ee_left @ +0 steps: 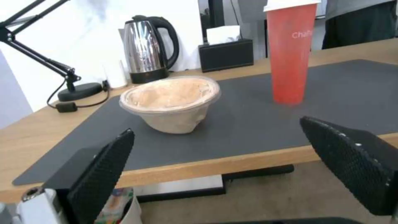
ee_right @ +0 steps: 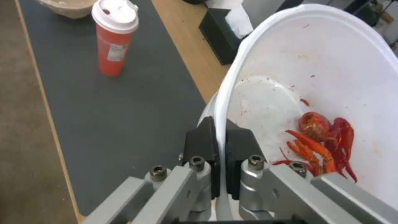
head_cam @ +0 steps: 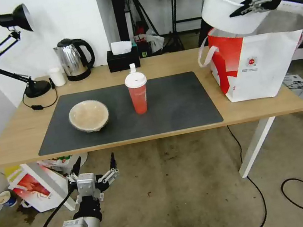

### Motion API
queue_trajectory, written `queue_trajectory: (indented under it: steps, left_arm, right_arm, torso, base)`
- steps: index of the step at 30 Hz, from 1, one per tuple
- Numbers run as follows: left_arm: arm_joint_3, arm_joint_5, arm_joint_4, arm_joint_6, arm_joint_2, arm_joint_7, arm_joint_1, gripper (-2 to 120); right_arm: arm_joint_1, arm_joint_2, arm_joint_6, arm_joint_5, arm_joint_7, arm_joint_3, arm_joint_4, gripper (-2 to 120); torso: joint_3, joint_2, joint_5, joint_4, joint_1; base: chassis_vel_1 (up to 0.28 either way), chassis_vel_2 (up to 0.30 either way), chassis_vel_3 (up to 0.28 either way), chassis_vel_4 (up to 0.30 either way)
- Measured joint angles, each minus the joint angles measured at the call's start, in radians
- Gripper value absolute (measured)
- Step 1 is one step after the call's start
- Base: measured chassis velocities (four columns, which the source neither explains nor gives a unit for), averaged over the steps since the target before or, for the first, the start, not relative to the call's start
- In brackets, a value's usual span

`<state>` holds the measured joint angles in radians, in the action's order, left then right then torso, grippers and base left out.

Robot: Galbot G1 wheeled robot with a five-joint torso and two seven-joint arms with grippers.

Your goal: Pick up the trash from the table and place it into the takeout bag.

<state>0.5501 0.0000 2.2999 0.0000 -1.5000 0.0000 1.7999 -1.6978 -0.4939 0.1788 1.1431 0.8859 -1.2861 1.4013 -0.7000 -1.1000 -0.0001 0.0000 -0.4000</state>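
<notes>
the right gripper (head_cam: 237,12), upper right, is pinching the tilted white crayfish bowl (head_cam: 225,8) by its rim above the takeout bag (head_cam: 264,66); crayfish scraps (ee_right: 323,143) could be spilling past the bag. the left gripper (head_cam: 95,165), lower left, is hanging spread apart.

Right pincer (ee_right: 219,161) clamped — left pincer (head_cam: 95,166) spread.

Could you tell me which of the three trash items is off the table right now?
The large white bowl, gripped by the right gripper above the bag; the others stand on the mat.
</notes>
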Motion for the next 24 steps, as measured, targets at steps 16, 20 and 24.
queue_trajectory:
  steps: [16, 20, 24]
  left_arm:
    - [0.000, 0.000, 0.000, 0.000, 0.000, 0.000, 0.000, 100]
    - [0.000, 0.000, 0.000, 0.000, 0.000, 0.000, 0.000, 100]
    - [0.000, 0.000, 0.000, 0.000, 0.000, 0.000, 0.000, 100]
  right_arm:
    - [0.015, 0.032, -0.005, -0.027, -0.004, 0.036, -0.008, 1]
    - [0.030, 0.041, -0.010, -0.031, -0.020, 0.062, -0.011, 1]
    - [0.050, 0.047, -0.017, -0.035, -0.033, 0.090, -0.013, 1]
  torso:
    - [0.000, 0.000, 0.0001, 0.0000, 0.000]
    - [0.000, 0.000, 0.0001, 0.0001, 0.000]
    - [0.000, 0.000, 0.0002, -0.0001, 0.000]
  base:
    - [0.000, 0.000, 0.000, 0.000]
    - [0.000, 0.000, 0.000, 0.000]
    - [0.000, 0.000, 0.000, 0.000]
